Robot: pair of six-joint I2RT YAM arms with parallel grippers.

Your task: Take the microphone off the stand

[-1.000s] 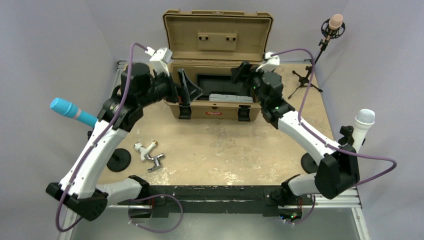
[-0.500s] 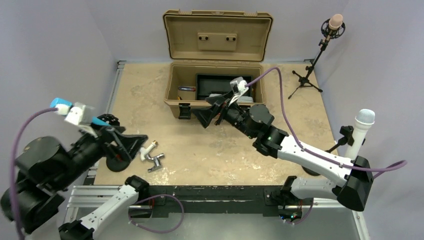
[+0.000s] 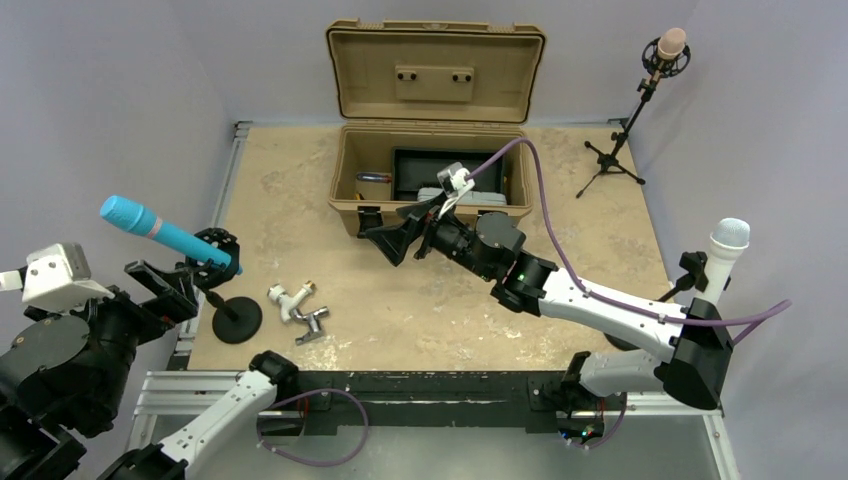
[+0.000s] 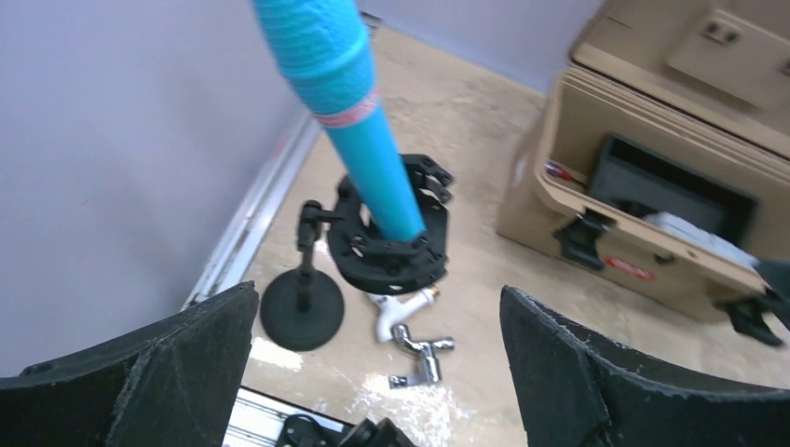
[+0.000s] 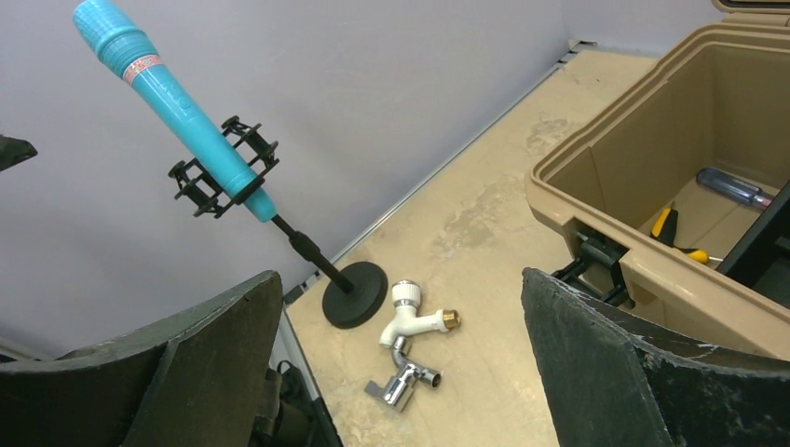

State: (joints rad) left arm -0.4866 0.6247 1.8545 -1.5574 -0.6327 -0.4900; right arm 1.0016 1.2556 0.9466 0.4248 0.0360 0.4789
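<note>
A blue microphone sits tilted in a black shock mount on a round-based stand at the table's left edge. My left gripper is open and empty just left of the mount, apart from it. In the left wrist view the microphone and mount lie ahead between my open fingers. My right gripper is open and empty in front of the case, facing left. The right wrist view shows the microphone and stand base well ahead.
An open tan case with tools stands at the back centre. A white faucet and a chrome fitting lie beside the stand base. A white microphone stands at the right edge. A pink one stands on a tripod at the back right.
My left arm has swung from the case out to the left edge, and its gripper now faces the blue microphone. My right gripper has come away from above the case and moved left.
</note>
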